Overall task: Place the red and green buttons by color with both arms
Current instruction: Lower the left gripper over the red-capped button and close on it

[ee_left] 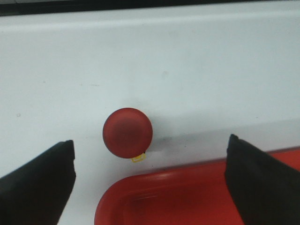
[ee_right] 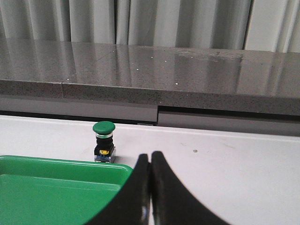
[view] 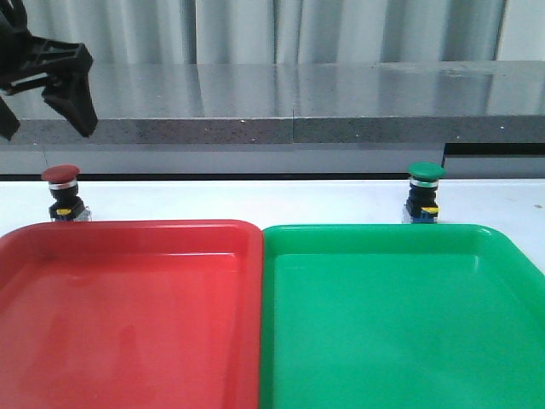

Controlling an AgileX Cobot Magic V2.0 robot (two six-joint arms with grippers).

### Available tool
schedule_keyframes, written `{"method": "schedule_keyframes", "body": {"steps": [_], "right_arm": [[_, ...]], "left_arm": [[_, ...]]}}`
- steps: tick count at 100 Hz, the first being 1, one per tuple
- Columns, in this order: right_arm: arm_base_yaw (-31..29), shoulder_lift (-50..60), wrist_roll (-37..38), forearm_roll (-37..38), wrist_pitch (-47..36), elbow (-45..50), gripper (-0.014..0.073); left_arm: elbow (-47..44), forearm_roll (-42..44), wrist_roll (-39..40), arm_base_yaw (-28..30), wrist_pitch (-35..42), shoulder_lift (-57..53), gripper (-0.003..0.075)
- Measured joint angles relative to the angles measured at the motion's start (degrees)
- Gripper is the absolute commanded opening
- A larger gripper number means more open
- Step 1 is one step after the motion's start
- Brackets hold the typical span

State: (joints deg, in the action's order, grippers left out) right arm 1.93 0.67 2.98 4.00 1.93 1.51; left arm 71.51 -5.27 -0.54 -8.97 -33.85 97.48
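The red button (view: 61, 193) stands upright on the white table just behind the red tray's far left corner. My left gripper (view: 47, 89) hangs open well above it; in the left wrist view the red cap (ee_left: 127, 132) lies between and a little ahead of the spread fingers, gripper (ee_left: 151, 152). The green button (view: 425, 192) stands upright behind the green tray. In the right wrist view it (ee_right: 104, 140) is ahead and to the side of my right gripper (ee_right: 150, 157), which is shut and empty. The right gripper is out of the front view.
A large red tray (view: 128, 234) and a large green tray (view: 383, 234) lie side by side, touching, at the front. A grey stone ledge (view: 289, 115) runs along the back behind the table, with curtains beyond.
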Motion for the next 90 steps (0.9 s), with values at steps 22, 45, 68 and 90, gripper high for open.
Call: {"method": "schedule_keyframes", "body": {"steps": [22,45,68,90], "right_arm": [[0.0,0.0,0.0,0.0,0.0,0.0,-0.0111],[0.0,0.0,0.0,0.0,0.0,0.0,-0.0111],[0.0,0.0,0.0,0.0,0.0,0.0,-0.0111],[0.0,0.0,0.0,0.0,0.0,0.0,-0.0111]], "left_arm": [[0.3,0.8,0.0,0.0,2.6,4.3,0.0618],[1.0,1.0,0.0,0.0,6.7,6.6,0.0618],[1.0,1.1,0.0,0.0,7.7,9.3,0.0618],[1.0,1.1,0.0,0.0,8.7,10.5,0.0618]]}}
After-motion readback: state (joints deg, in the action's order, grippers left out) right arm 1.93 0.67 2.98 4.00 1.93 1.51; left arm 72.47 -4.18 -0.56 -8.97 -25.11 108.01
